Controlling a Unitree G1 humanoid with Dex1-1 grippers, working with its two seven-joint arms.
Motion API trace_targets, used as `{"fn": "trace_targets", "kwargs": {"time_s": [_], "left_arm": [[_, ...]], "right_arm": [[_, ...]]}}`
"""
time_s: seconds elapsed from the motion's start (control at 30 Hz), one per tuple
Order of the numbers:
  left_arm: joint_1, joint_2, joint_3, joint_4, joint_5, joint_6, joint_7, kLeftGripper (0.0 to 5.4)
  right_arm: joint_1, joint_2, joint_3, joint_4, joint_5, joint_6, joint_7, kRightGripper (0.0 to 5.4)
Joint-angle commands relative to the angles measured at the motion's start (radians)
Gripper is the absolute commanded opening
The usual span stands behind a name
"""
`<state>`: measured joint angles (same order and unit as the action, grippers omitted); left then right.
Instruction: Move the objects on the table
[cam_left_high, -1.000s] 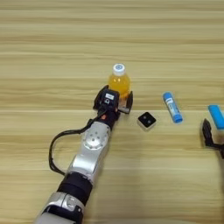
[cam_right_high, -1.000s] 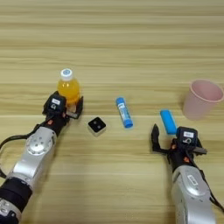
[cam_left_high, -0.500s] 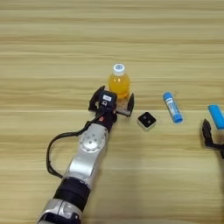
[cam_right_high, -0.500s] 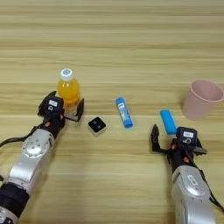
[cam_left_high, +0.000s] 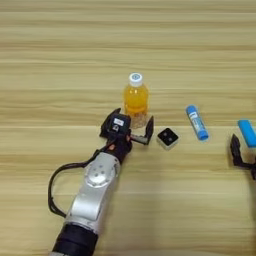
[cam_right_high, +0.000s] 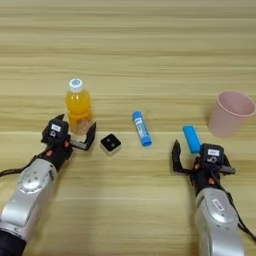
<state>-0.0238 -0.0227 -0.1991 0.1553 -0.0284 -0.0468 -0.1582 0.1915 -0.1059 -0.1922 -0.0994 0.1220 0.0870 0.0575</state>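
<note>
We see a matt, light-wood tabletop, a clear glossy plastic bottle, a smooth pink plastic cup, and both arms in silvery satin shells, black claws.

Left to right on the table — bottle, cube, tube, second tube, cup.
</note>
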Motion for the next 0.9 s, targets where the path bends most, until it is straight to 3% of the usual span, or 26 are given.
{"fn": "trace_targets", "kwargs": {"time_s": [0.03,0.47,0.9], "left_arm": [[0.048,0.033,0.003,-0.062,-0.004,0.034,-0.030,5.35],[0.103,0.091,0.028,-0.144,-0.018,0.125,-0.080,5.35],[0.148,0.169,-0.050,-0.239,-0.041,0.149,-0.252,5.35]], "right_arm": [[-0.016,0.003,0.006,0.018,-0.008,-0.023,-0.003,5.40],[-0.027,-0.002,0.018,0.036,-0.011,-0.064,0.003,5.40],[-0.040,0.005,0.032,0.047,-0.014,-0.099,0.002,5.40]]}}
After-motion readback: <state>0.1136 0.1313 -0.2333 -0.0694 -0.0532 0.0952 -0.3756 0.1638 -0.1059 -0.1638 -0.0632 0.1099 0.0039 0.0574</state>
